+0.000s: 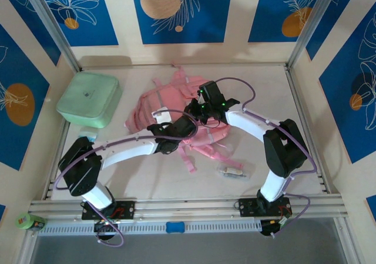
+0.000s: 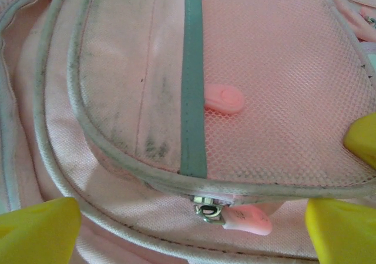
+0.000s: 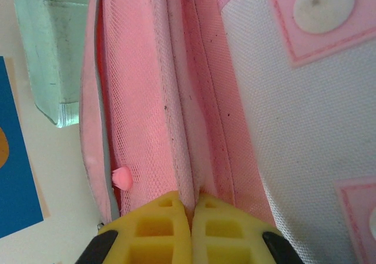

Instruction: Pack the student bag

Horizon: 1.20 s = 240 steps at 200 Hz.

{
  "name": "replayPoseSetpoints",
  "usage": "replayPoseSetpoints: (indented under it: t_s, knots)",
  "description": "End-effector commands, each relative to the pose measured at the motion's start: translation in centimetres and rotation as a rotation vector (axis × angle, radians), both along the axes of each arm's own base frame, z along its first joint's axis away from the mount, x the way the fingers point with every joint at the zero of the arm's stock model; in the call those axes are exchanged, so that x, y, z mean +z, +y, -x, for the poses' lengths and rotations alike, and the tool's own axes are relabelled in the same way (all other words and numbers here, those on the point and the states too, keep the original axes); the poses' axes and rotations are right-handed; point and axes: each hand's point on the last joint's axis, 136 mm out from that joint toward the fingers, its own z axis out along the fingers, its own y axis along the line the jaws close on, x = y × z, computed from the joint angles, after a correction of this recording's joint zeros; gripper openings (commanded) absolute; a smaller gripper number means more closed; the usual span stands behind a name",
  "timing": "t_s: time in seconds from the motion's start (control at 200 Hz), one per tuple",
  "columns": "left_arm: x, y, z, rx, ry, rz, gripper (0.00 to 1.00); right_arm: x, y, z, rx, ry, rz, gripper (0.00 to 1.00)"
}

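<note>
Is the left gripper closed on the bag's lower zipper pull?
No: the left gripper has its fingers wide apart, one on either side of the lower zipper pull on the bag, clear of it.

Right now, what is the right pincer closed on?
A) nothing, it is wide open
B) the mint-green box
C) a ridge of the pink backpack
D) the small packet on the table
C: in the right wrist view the right pincer is shut, with a piped ridge of the student bag pinched in it.
</note>
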Motion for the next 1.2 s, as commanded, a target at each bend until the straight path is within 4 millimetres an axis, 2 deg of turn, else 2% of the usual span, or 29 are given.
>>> replayPoseSetpoints:
  t_s: [0.0,0.095,0.225,0.46,0.605,0.705,0.795,0.99,1.196]
  knots:
    - [0.3,0.6,-1.2,0.042,-0.025,-0.017,0.85,3.4,1.9,-0.3,0.058,-0.067,-0.086,0.0]
    - [-0.4,1.3,-0.9,0.07,0.004,-0.029,0.76,3.5,1.8,-0.3,0.055,-0.07,-0.086,0.0]
    - [-0.9,1.5,-0.8,0.061,0.007,-0.009,0.57,3.5,2.0,-0.4,0.058,-0.071,-0.093,0.0]
    - [-0.3,0.3,-1.7,-0.004,-0.018,0.051,0.32,3.6,2.3,-0.4,0.061,-0.073,-0.095,0.0]
    - [0.0,-0.1,-2.2,-0.024,-0.029,0.078,0.21,3.6,2.5,-0.4,0.067,-0.072,-0.095,0.0]
    - [0.4,0.2,-2.2,-0.035,-0.026,0.073,0.14,3.4,2.2,-0.2,0.066,-0.076,-0.079,0.0]
    - [1.0,0.9,-1.9,-0.049,-0.048,0.077,0.0,3.6,1.9,-0.3,0.066,-0.079,-0.084,0.0]
    - [1.7,1.4,-0.9,-0.158,-0.043,0.11,0.0,4.4,0.7,-0.9,0.081,-0.111,-0.056,0.0]
    - [0.4,3.1,1.5,-0.302,0.073,0.003,0.0,4.8,-1.4,-2.5,0.101,-0.159,-0.01,0.0]
